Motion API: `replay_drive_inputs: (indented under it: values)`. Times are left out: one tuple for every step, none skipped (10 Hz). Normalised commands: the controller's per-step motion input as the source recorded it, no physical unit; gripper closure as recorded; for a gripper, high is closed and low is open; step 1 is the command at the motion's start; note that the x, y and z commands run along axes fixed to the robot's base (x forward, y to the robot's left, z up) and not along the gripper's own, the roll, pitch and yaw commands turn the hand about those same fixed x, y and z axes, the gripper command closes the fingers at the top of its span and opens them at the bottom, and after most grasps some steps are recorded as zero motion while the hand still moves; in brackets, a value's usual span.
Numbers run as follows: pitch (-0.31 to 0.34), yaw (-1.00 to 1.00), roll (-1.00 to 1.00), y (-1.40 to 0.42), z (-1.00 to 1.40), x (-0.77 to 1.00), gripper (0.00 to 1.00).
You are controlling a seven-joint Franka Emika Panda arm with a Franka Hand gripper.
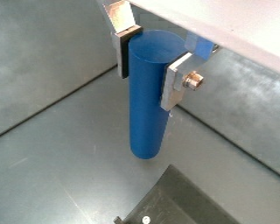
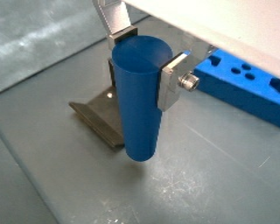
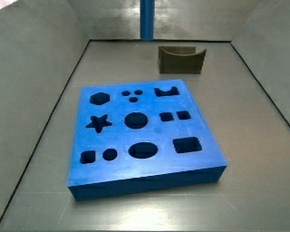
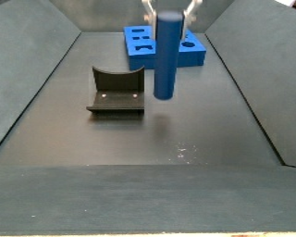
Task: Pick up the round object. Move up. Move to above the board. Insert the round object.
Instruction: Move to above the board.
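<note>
The gripper (image 2: 149, 68) clamps the round object (image 2: 139, 103) near its top; its long axis hangs vertical above the floor.

Dark fixture (image 4: 115, 93) upright on grey floor (image 4: 188, 139) — concave-topped bracket.

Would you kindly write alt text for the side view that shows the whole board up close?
A blue board with shaped holes lies on a grey floor. Behind it stands a dark fixture, and the blue peg hangs upright at the top edge; the pincer holding it is out of frame.
</note>
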Motion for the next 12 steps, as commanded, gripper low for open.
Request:
replay_drive_inputs:
  values:
    - [0.073, -0.04, -0.11, 0.07, 0.53, 0.05, 1.00]
    - [0.070, -0.04, -0.10, 0.05, 0.36, 0.03, 1.00]
    - [0.074, -0.04, -0.10, 0.05, 0.18, 0.02, 1.00]
    - [0.279, -0.16, 0.04, -1.00, 0.32, -0.04, 1.00]
    - [0.266, -0.14, 0.05, -1.00, 0.32, -0.04, 1.00]
    - [0.188, -0.03, 0.08, -1.00, 0.33, -0.04, 1.00]
    - [0.150, -0.02, 0.06, -1.00, 0.33, -0.04, 1.00]
    - [0.091, 0.00, 0.05, -1.00, 0.33, -0.04, 1.00]
    - [0.073, 0.00, 0.05, -1.00, 0.34, -0.04, 1.00]
    - [0.052, 0.00, 0.03, -1.00, 0.34, -0.03, 1.00]
    - [0.051, 0.00, 0.02, -1.00, 0.34, -0.03, 1.00]
    - [0.051, 0.01, 0.01, -1.00, 0.35, -0.03, 1.00]
